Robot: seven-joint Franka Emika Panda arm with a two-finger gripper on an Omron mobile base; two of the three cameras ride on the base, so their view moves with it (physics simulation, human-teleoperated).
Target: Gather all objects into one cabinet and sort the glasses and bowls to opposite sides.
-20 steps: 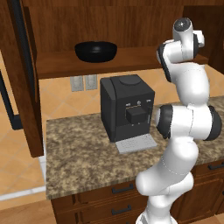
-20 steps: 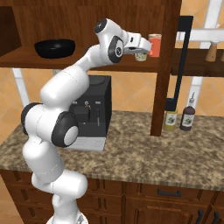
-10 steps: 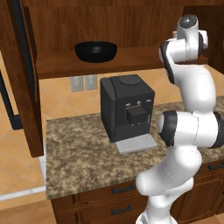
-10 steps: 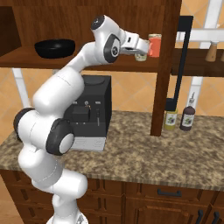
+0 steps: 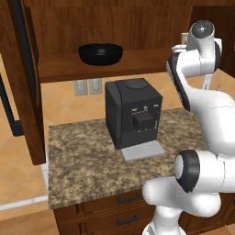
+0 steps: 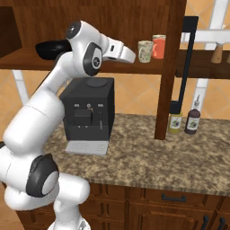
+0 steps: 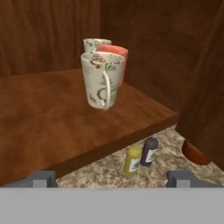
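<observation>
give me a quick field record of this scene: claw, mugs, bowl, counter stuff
claw: open, holding nothing, backed off from the mugs
cream mugs: nearest one upright on the cabinet shelf, a second behind it
orange mug: upright, close behind the nearest cream mug
black bowl: on the same shelf, far end from the mugs
coffee machine: on the counter below the shelf
sauce bottles: yellow and dark, side by side on the counter

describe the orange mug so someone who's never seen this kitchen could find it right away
Look at the dark wooden cabinet above the coffee machine. On its shelf, far from the black bowl, mugs cluster. The coral-orange mug is the only plain one; its neighbours are cream with prints.
</observation>
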